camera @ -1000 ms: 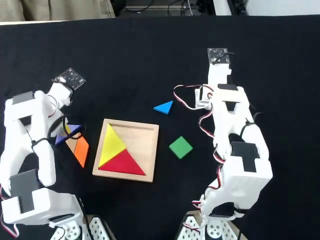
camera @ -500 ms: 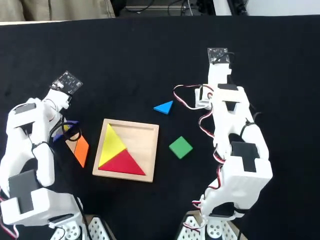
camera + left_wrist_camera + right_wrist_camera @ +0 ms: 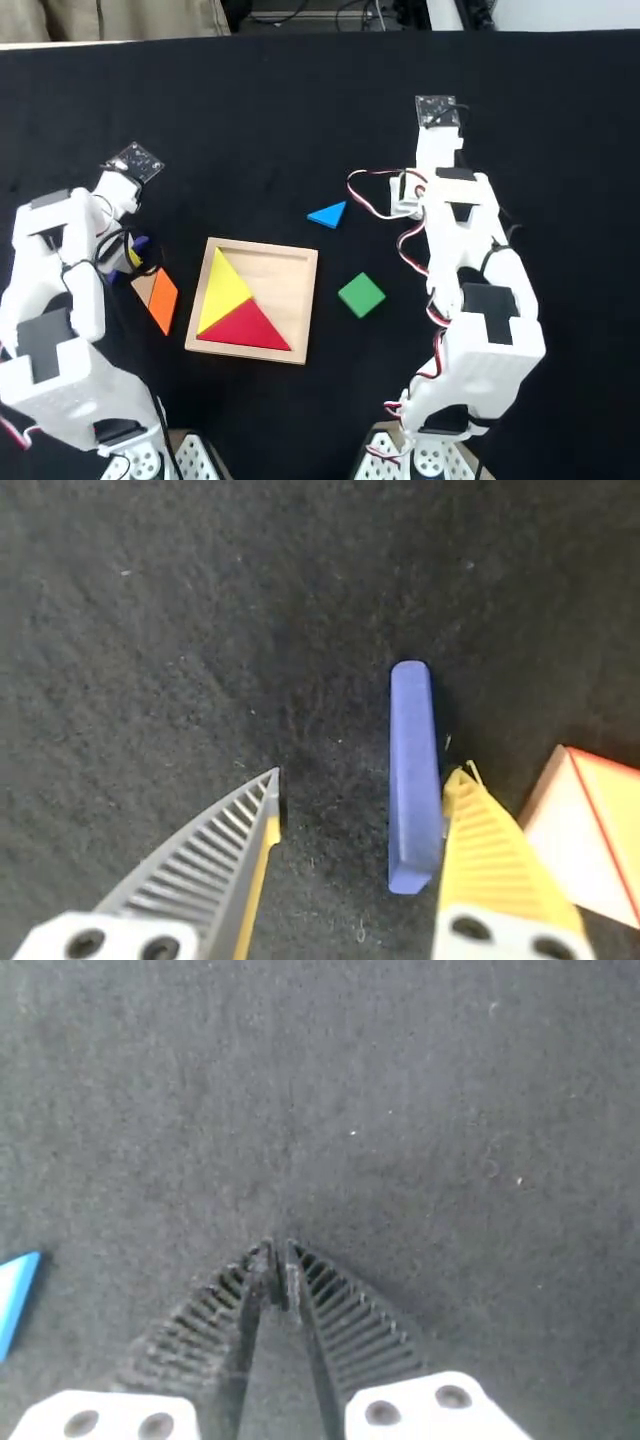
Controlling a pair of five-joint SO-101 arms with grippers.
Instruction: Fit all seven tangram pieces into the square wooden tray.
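Observation:
The square wooden tray (image 3: 285,275) lies mid-table and holds a yellow triangle (image 3: 225,285) and a red triangle (image 3: 245,325). An orange piece (image 3: 158,298) lies left of the tray and also shows beside my left gripper as the orange piece (image 3: 590,830). My left gripper (image 3: 365,777) is open low over the cloth. A blue-purple piece (image 3: 411,775) stands on its edge between the fingers, against the yellow finger (image 3: 480,830). From above, the left gripper (image 3: 128,256) covers most of that piece (image 3: 140,242). My right gripper (image 3: 272,1250) is shut on nothing, above bare cloth.
A blue triangle (image 3: 328,214) lies beyond the tray, and its tip (image 3: 15,1290) shows near the right gripper. A green square (image 3: 361,295) sits right of the tray, close to the right arm (image 3: 460,260). Black cloth covers the table.
The left arm has moved down toward the table. The blue-purple piece, seen flat as a triangle before, is now mostly hidden under the gripper. The right arm has kept still.

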